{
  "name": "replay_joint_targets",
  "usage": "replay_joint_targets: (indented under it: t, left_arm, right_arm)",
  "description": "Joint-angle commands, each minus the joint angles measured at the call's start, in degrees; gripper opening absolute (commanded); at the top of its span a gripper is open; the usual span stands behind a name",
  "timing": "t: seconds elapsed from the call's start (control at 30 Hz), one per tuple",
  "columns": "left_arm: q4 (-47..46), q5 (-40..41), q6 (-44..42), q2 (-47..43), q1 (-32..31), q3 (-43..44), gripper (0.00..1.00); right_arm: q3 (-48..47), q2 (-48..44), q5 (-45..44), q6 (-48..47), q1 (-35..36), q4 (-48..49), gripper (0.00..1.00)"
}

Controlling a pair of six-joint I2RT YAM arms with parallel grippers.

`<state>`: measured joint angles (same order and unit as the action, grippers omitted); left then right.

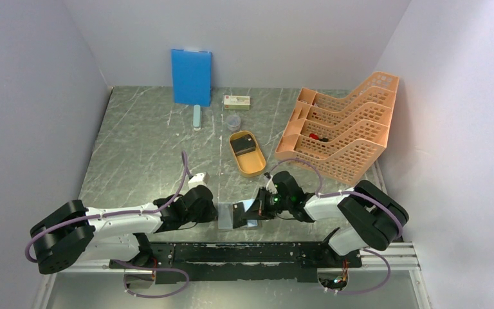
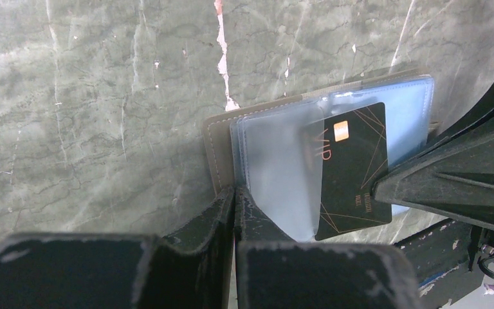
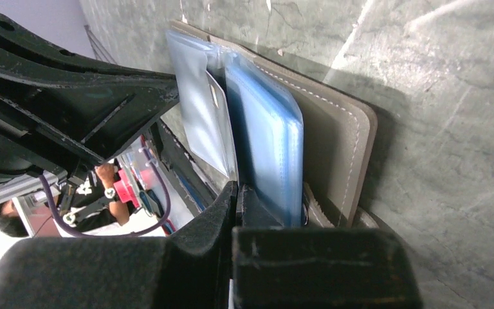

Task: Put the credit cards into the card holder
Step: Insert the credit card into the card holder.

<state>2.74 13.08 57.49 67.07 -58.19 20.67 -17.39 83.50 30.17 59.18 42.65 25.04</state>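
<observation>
The card holder (image 1: 225,217) lies open near the table's front edge, between both grippers. Its taupe cover (image 2: 219,151) and clear sleeves (image 2: 276,167) show in the left wrist view. My left gripper (image 2: 235,193) is shut on the near edge of the sleeves. One black credit card (image 2: 350,170) with gold lines sits partly inside a frosted sleeve. My right gripper (image 3: 237,190) is shut on that card's outer edge, beside the stack of blue sleeves (image 3: 267,141). More dark credit cards (image 1: 244,145) lie in the orange oval tray (image 1: 255,170).
An orange file rack (image 1: 344,129) stands at the back right. A blue board (image 1: 191,76) leans on the rear wall, with a white-and-green box (image 1: 237,101) and a small clear cup (image 1: 232,121) near it. A small white camera sits on the left arm.
</observation>
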Motion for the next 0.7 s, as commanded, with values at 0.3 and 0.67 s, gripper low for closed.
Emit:
replay_joint_targets:
  t: [0.3, 0.67]
  left_arm:
    - [4.7, 0.9, -0.5, 2.1, 0.4, -3.1, 0.09]
    - [4.5, 0.7, -0.8, 2.4, 0.3, -3.0, 0.08]
  right_arm:
    - [-1.2, 1.7, -6.1, 3.3, 1.2, 0.3, 0.0]
    - [-3.4, 3.1, -7.8, 5.0, 5.0, 0.0, 0.0]
